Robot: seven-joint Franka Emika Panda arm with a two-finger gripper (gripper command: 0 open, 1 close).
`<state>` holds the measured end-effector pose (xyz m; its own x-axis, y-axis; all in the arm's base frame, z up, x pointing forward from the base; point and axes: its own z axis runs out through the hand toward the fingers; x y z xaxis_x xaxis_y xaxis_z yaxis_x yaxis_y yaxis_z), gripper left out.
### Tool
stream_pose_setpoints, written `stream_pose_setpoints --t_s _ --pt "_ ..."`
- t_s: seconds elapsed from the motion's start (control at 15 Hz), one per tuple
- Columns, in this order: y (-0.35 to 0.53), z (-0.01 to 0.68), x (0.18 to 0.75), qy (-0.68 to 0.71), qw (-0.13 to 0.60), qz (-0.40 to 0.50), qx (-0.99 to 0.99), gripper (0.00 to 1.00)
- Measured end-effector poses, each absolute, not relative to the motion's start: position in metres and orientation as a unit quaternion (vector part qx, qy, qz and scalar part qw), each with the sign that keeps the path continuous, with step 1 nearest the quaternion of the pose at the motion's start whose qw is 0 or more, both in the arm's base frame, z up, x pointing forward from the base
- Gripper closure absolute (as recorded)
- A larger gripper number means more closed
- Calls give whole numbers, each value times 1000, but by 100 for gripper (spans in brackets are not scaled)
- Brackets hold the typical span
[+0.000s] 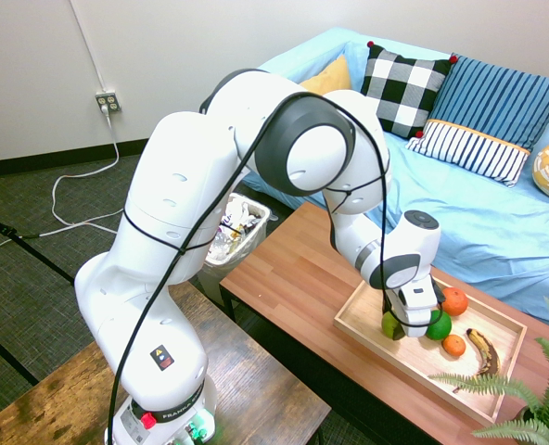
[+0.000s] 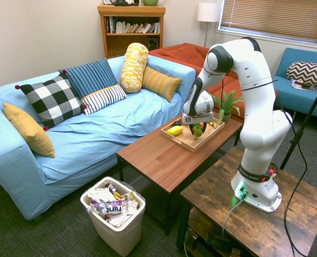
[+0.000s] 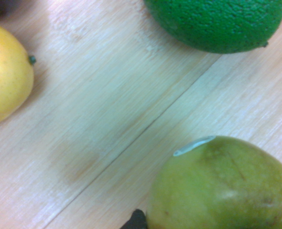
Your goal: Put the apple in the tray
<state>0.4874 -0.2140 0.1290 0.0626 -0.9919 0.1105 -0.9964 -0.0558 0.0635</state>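
Observation:
The light yellow-green apple (image 1: 391,324) (image 2: 197,131) hangs at the tip of my gripper (image 1: 398,321) (image 2: 197,127), which is shut on it, low over the near left part of the light-wood tray (image 1: 376,350) (image 2: 186,141). In the wrist view the apple (image 3: 222,186) fills the lower right, close above the tray floor (image 3: 107,119). Whether it touches the floor I cannot tell.
In the tray lie a dark green fruit (image 1: 439,325) (image 3: 217,24), two oranges (image 1: 454,301) (image 1: 453,345), a spotted banana (image 1: 483,350) and a yellow fruit (image 2: 175,130) (image 3: 5,71). A fern (image 1: 525,399) stands beside the tray. The coffee table (image 1: 293,269) is flanked by a sofa and a trash bin (image 1: 237,227).

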Motion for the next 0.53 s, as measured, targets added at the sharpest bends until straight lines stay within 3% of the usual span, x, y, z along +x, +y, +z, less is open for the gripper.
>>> stream_pose_setpoints --t_s 0.4,0.47,0.53 --pt "-207 122 496 -687 50 13 725 100" --pt "-207 120 496 -687 51 11 725 0" --pt "-205 118 496 -686 50 10 726 0"
